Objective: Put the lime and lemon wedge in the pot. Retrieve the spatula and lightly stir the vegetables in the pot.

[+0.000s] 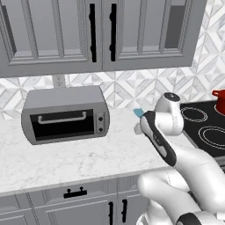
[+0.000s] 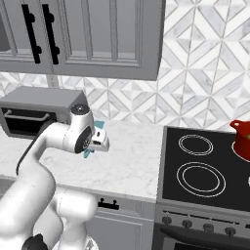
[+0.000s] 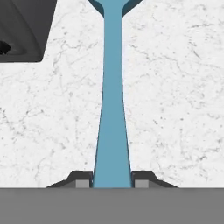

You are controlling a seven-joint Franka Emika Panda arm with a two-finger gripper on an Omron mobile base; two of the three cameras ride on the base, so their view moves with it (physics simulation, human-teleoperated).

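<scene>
claw clamped on spatula handle, over worktop nr toaster oven | pot far right on stove | advice: keep blade level, carry slow, enter pot from above

On the counter the toaster oven sits at nine o'clock under the wall cabinets, the stove at three o'clock carries the pot, and the spatula is held in my gripper between them.
</scene>
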